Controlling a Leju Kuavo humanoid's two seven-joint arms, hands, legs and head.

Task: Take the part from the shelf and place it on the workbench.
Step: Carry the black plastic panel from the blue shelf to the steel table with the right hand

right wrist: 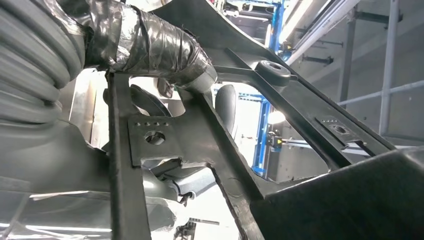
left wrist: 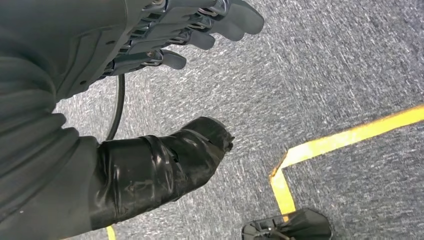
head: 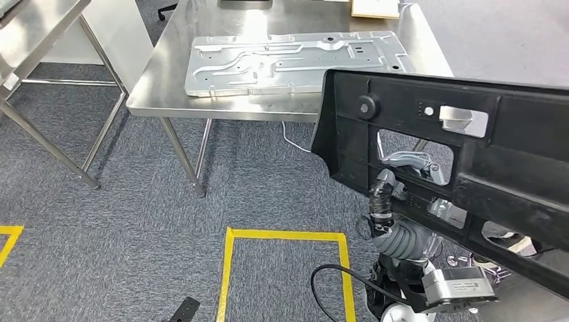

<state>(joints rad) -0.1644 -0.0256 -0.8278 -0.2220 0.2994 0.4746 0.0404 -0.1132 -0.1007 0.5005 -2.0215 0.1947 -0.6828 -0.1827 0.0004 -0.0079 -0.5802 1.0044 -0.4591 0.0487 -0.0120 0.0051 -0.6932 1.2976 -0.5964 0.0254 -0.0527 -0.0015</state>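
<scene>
At the near right of the head view, the robot's right hand (head: 389,194) grasps a large black plastic frame part (head: 470,154), its taped thumb and grey fingers hooked through one of the part's openings. The right wrist view shows the taped thumb (right wrist: 150,47) pressed over a black rib of the part, fingers wrapped behind it. The part is carried in the air, tilted, over the grey carpet, short of the workbench (head: 161,87). It stretches off the right edge of the picture.

The left hand (left wrist: 190,30) hangs above the carpet, released, fingers apart and holding nothing.

Ahead, at the far centre, stands the stainless steel workbench. A stamped sheet-metal panel (head: 295,60) lies flat across most of its top. A yellow tape outline (head: 285,236) marks the floor between robot and bench.

The part appears to be on its way to the bench, not yet set down. Likely risks: the long part is held by one hand near one end, so it could twist or slip. It could also strike the bench edge or land on the metal panel.
</scene>
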